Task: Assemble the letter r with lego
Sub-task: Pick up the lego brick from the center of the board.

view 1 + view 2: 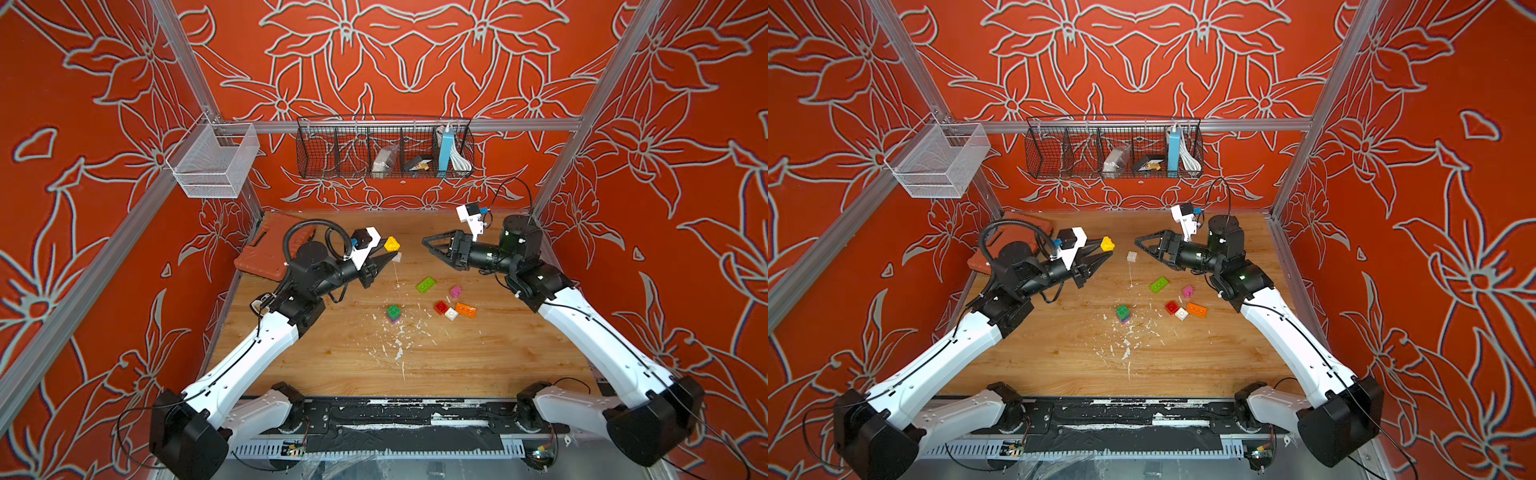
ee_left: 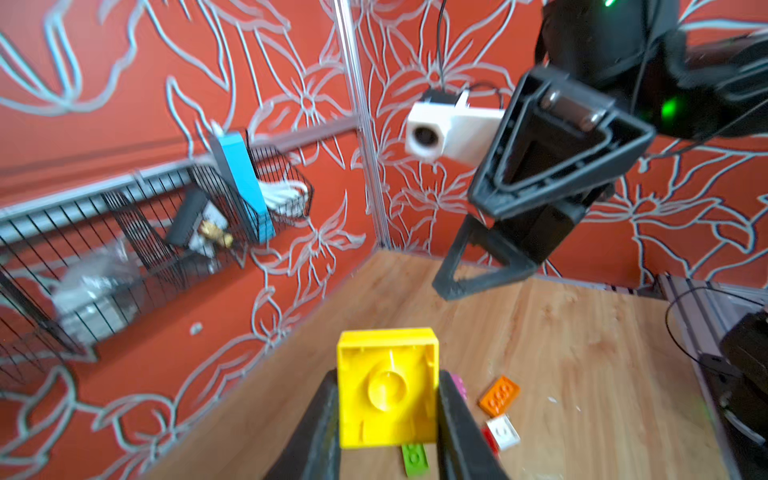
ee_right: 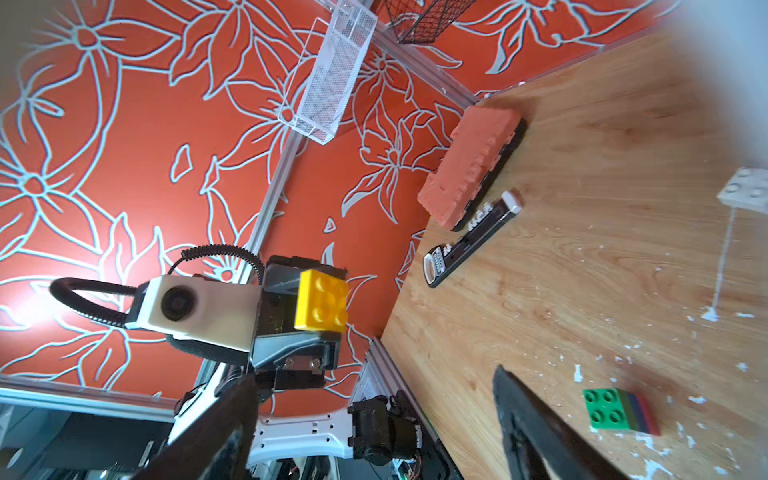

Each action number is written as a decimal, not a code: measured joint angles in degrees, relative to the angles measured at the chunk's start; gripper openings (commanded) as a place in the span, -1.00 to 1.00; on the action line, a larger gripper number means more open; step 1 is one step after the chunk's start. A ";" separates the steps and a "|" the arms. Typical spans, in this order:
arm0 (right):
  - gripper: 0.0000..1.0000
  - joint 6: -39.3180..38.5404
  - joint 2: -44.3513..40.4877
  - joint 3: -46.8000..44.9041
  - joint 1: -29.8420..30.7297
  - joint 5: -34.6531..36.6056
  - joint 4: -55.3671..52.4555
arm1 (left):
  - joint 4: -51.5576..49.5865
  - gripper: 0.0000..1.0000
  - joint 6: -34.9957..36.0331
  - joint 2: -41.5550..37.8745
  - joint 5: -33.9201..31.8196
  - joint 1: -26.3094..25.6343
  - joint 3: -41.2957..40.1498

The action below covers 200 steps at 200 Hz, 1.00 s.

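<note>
Nearest me, the green-topped stack (image 1: 392, 312) sits on the table (image 1: 332, 365) among white flecks (image 1: 399, 353), with the red brick (image 1: 441, 307), orange brick (image 1: 466, 309), lime brick (image 1: 426, 284) and pink brick (image 1: 456, 291) loose to its right. Farther out, my left gripper (image 1: 388, 251) pinches the yellow brick (image 1: 392, 244) in the air (only near the fingertips, I judge), and the right gripper (image 1: 432, 248) hangs wide open facing it. A crooked handover could pop the brick free and scatter the rest.
</note>
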 measured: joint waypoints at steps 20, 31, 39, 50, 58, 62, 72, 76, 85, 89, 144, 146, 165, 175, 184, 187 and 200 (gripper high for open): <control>0.84 3.30 0.46 -0.02 0.94 -2.25 4.85 | 8.33 -1.00 -0.11 -0.42 2.95 0.09 -2.34; 0.85 4.87 0.55 0.00 1.42 -3.23 7.34 | 12.26 -1.00 -0.59 -0.15 4.94 0.09 -2.80; 0.86 5.68 0.57 0.15 1.66 -3.72 8.48 | 14.93 -1.00 -1.07 0.07 6.23 0.09 -2.84; 0.87 6.69 0.57 0.61 2.29 -3.96 9.73 | 18.60 -1.00 -1.95 0.44 7.69 0.09 -2.78; 0.88 7.34 0.57 1.03 2.78 -4.07 10.49 | 20.70 -1.00 -2.49 0.76 8.74 0.09 -2.56; 0.88 7.67 0.59 1.27 2.99 -4.11 10.88 | 21.70 -1.00 -2.64 0.98 9.29 0.09 -2.32; 0.89 8.63 0.66 1.75 3.48 -4.17 12.07 | 23.76 -1.00 -3.32 1.70 10.75 0.09 -1.49; 0.89 9.11 0.68 1.92 3.65 -4.22 12.59 | 24.57 -1.00 -3.63 2.12 11.43 0.09 -0.98; 0.90 10.23 0.72 2.14 3.98 -4.44 14.14 | 26.34 -1.00 -4.26 3.13 12.81 0.09 0.28; 0.90 10.84 0.79 2.25 4.11 -4.55 14.97 | 27.08 -1.00 -4.63 3.61 13.31 0.09 0.83; 0.85 14.47 1.51 3.85 7.13 -5.44 21.29 | 33.57 -1.00 -8.63 8.87 17.22 -0.04 4.98; 0.84 14.60 1.53 3.96 7.23 -5.44 21.46 | 33.59 -1.00 -8.79 8.94 17.29 -0.07 5.01; 0.75 14.71 1.60 4.74 8.07 -5.60 22.43 | 34.16 -1.00 -9.33 9.49 17.79 -0.09 5.11; 0.69 14.71 1.66 5.11 8.41 -5.64 22.75 | 34.62 -1.00 -9.60 9.73 17.99 -0.09 5.14; 0.64 14.86 1.70 5.16 8.59 -5.68 23.04 | 34.86 -1.00 -9.81 9.90 18.18 -0.15 5.22; 0.62 14.99 1.75 5.16 8.59 -5.68 23.04 | 34.97 -1.00 -9.84 9.94 18.18 -0.17 5.25; 0.54 15.47 2.21 5.16 8.90 -5.68 23.54 | 35.23 -1.00 -10.10 10.12 18.36 -0.44 5.33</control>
